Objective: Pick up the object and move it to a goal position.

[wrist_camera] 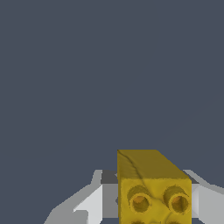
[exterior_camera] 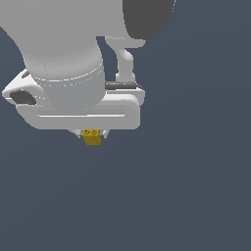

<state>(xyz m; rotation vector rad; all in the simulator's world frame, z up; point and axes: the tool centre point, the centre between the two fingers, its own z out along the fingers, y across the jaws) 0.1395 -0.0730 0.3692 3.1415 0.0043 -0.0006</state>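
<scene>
The object [exterior_camera: 92, 139] is a tiny yellow-orange block with round studs, poking out just under the big white hand in the exterior view. My gripper [exterior_camera: 91, 133] is shut on it, and the hand hides most of the fingers there. In the wrist view the object [wrist_camera: 151, 183] fills the gap between the white fingers [wrist_camera: 94, 203], with its studs facing the camera. A finger surface lies against each side of the block. No goal marker shows in either view.
A plain dark blue-grey ground [exterior_camera: 196, 196] fills both views. The arm's white links [exterior_camera: 63, 44] take up the upper part of the exterior view's left side. Nothing else shows.
</scene>
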